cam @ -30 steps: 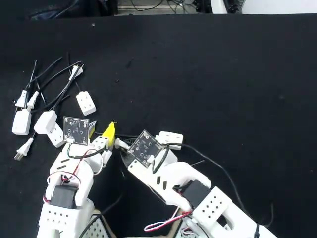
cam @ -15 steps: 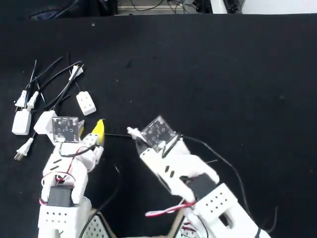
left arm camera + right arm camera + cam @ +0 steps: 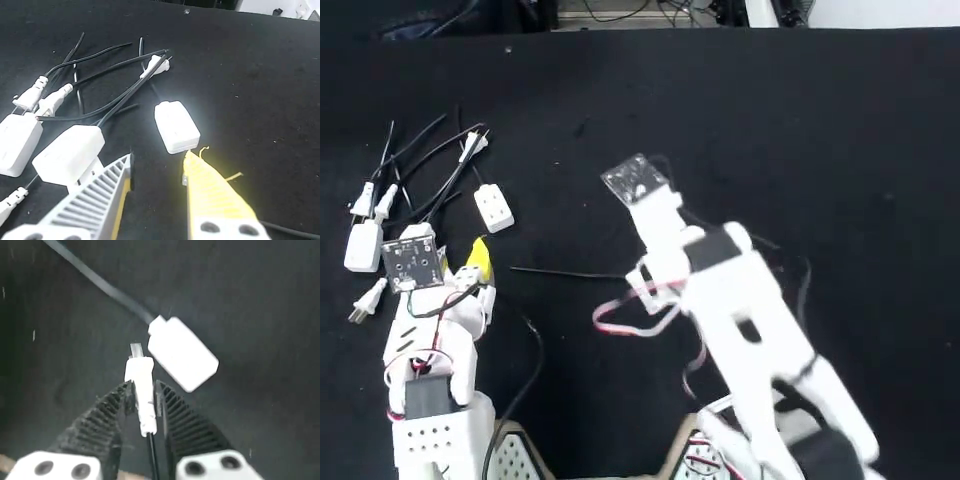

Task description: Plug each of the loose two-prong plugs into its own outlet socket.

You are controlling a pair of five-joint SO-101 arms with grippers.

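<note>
out on open table [image 3: 800, 150], right tool [image 3: 144, 386] clamps a plug [image 3: 139, 371] beside a socket [image 3: 183, 352]; left tool [image 3: 157, 156] gapes

Bright even light, soft shadows, mild glare

On the table [image 3: 820, 120], take the middle socket [image 3: 493, 207] as the mark. Behind it lies a lone plug [image 3: 472, 147]. To its left are an inner plug [image 3: 385, 203] and an outer plug [image 3: 362, 205]. The near socket [image 3: 67, 155] and end socket [image 3: 363, 246] lie left and nearer the arms, a stray plug [image 3: 365, 300] nearer still. Just before it sits the left gripper [image 3: 157, 161], jaws apart. Well to its right, the right gripper [image 3: 143, 387] clasps a held plug [image 3: 140, 377], just beside a corded socket [image 3: 182, 352].
</note>
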